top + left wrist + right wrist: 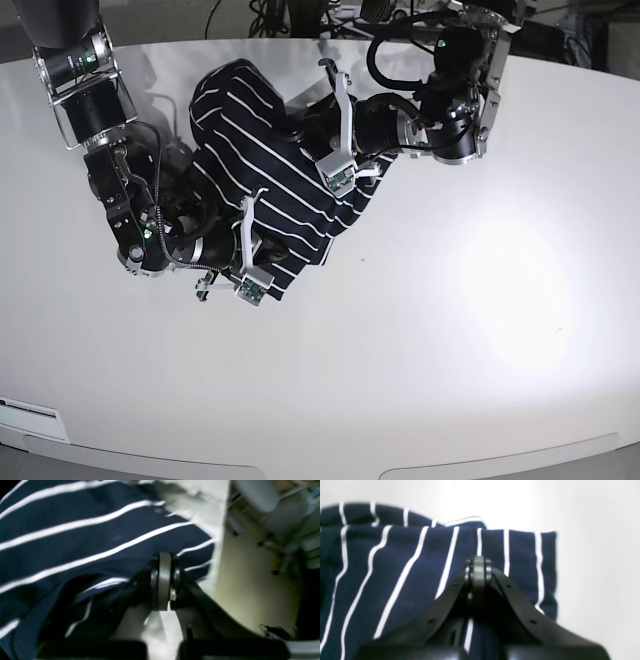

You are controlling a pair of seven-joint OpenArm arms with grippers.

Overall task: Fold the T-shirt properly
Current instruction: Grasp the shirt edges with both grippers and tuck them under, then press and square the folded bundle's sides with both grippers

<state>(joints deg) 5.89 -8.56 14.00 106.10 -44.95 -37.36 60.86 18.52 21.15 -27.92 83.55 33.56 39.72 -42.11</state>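
Note:
The T-shirt [262, 160], dark navy with thin white stripes, is held up bunched in a slanted band above the white table [450, 300]. In the left wrist view my left gripper [164, 557] is shut. The T-shirt [75, 542] rises to its tips and drapes over the left finger, so it looks pinched there. In the right wrist view my right gripper [479, 561] is shut over the T-shirt [402, 575], near a straight folded edge, and a stripe of cloth shows between its finger arms. In the base view both sets of fingertips are lost against the dark cloth.
The table's edge [220, 542] runs just past the left gripper, with floor and a chair base [282, 562] beyond. Both arms reach over the shirt from opposite sides. Cables [300, 15] lie at the table's far edge. Bare table [595, 567] lies right of the shirt.

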